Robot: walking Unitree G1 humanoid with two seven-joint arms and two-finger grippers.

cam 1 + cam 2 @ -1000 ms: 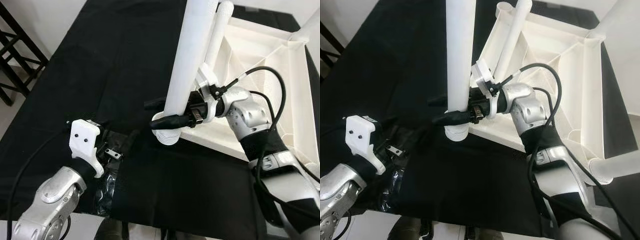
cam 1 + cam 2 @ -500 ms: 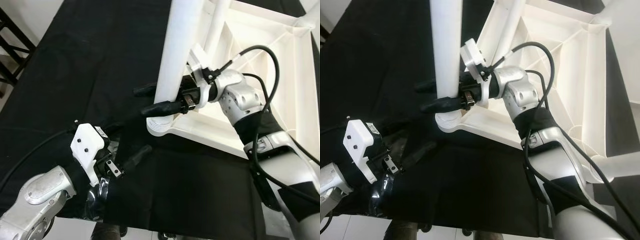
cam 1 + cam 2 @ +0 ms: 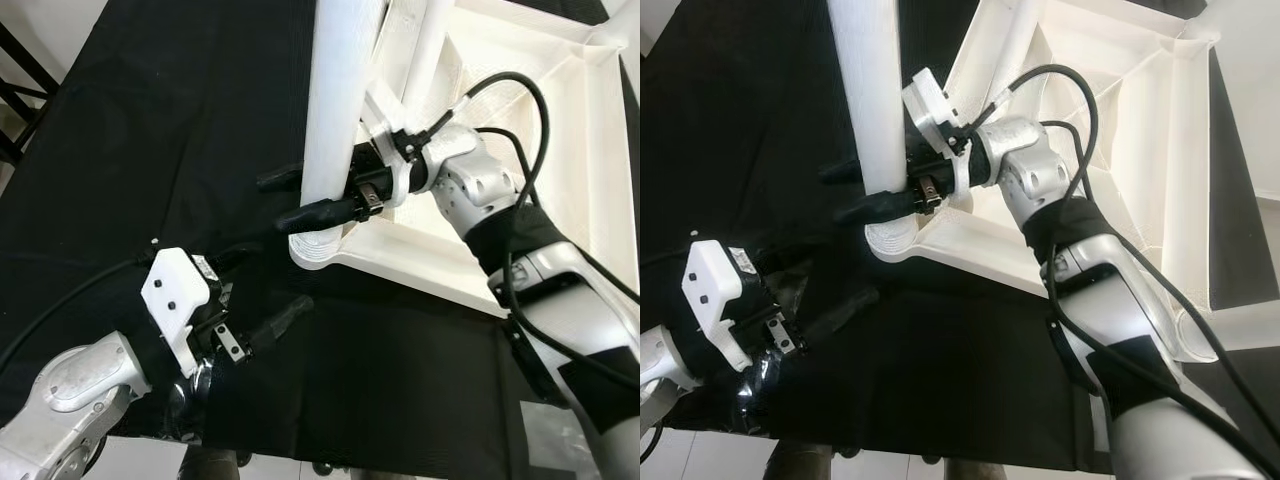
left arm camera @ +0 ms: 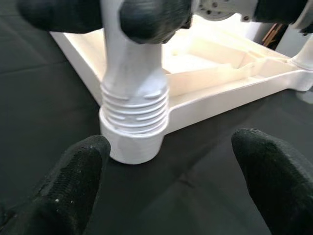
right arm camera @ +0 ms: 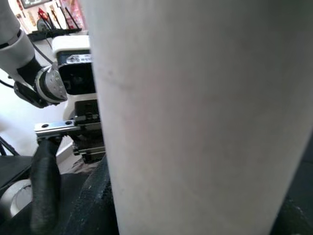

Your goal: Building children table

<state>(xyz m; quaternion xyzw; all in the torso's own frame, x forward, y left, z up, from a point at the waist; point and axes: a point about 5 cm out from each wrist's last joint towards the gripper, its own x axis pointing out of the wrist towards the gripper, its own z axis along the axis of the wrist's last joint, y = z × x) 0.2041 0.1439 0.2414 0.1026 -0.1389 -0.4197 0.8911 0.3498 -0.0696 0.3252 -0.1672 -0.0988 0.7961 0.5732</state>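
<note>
A white plastic tabletop [image 3: 560, 130] is lying upside down on a counter [image 3: 180, 120] covered with black cloth, its ribbed underside facing up. A white table leg [image 3: 335, 110] is standing upright at the tabletop's near corner, its threaded lower end sitting in the round corner socket [image 4: 132, 142]; in the left wrist view several thread ridges are showing above the socket's rim. The right gripper [image 3: 300, 198] is reaching in from the tabletop side and pinching the leg just above the socket, one black finger on either side of the white tube. A second white leg [image 3: 430, 50] is rising from the tabletop behind it. The left gripper [image 4: 171, 171] is hovering low over the black cloth just in front of the socket, its two black fingers [image 4: 73, 181] spread apart and holding nothing, pointing toward the leg's base without touching it.
</note>
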